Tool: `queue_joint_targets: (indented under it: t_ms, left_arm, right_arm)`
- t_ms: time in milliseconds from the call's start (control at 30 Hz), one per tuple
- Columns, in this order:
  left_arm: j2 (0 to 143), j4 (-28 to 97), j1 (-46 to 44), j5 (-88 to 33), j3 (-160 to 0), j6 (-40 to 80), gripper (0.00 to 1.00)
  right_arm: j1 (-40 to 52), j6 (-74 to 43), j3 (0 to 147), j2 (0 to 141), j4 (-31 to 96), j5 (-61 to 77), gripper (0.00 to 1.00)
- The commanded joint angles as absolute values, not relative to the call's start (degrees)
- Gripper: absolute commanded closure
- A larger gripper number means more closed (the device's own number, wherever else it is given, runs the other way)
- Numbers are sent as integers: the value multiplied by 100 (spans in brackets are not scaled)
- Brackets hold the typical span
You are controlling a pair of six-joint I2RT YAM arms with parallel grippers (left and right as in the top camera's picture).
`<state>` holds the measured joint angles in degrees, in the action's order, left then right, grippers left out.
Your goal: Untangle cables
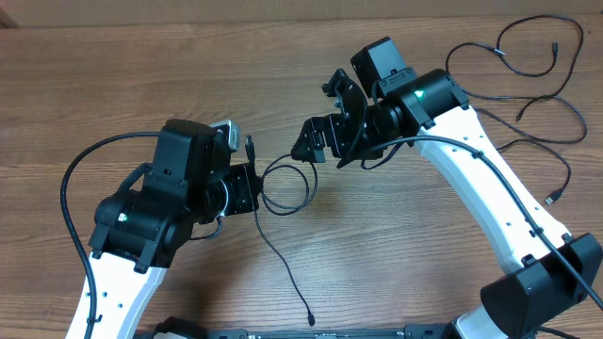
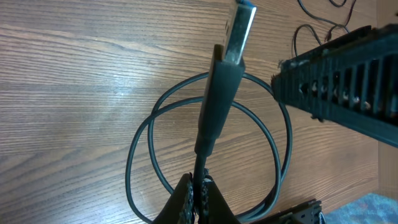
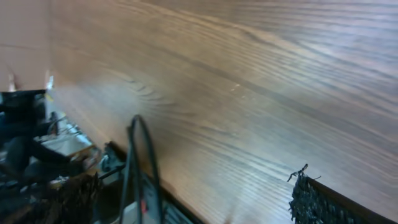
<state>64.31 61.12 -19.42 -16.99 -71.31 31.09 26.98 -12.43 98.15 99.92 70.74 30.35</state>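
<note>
near edge, middle: the tail of the held cable (image 2: pixel 208 134) runs toward the near edge of the tabletop (image 1: pixel 141 66) and ends in a small plug.
left end effector (image 2: pixel 198 190): pinched fully closed on that cable just below its usb plug (image 2: pixel 239 28), which sticks up clear of the wood.
centre of tabletop: the same cable hangs here in a double loop, in the air and not yet pulled straight.
right end effector (image 1: pixel 325 118): fingers spread wide, gripping nothing, poised just beside the loop on its far right side.
far right corner: the loose cables (image 1: pixel 553 197) sprawl in open curves, well apart from the held one.
progress: looks partly done, with one cable apart from the rest. still left are its loop and any crossings among the far ones.
views: the left wrist and the overhead show the pinch and two turns. only the overhead shows all the far cables. the right wrist is blurred, and a dark arc low left may be the loop.
</note>
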Motion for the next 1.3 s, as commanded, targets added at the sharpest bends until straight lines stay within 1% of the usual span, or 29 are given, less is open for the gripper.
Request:
queue_joint_targets:
  t_ms: [0, 167, 833, 1033, 1267]
  left_arm:
    - [6440, 6147, -1953, -1743, -7249, 2976, 96]
    - [6440, 6147, -1953, -1741, -7249, 2976, 96]
    - [6451, 6108, -1953, -1741, -7247, 2976, 96]
    - [6451, 6106, -1953, -1741, -7247, 2976, 95]
    - [6451, 6106, -1953, -1741, -7247, 2976, 96]
  right_arm:
    - [2694, -1267, 9863, 9998, 7050, 2432, 0]
    - [2694, -1262, 9863, 9998, 7052, 2045, 0]
    - [2694, -1269, 9863, 9998, 7089, 2071, 0]
    - [2694, -1267, 9863, 9998, 7072, 2517, 0]
    - [2696, -1267, 9863, 9998, 7142, 2709, 0]
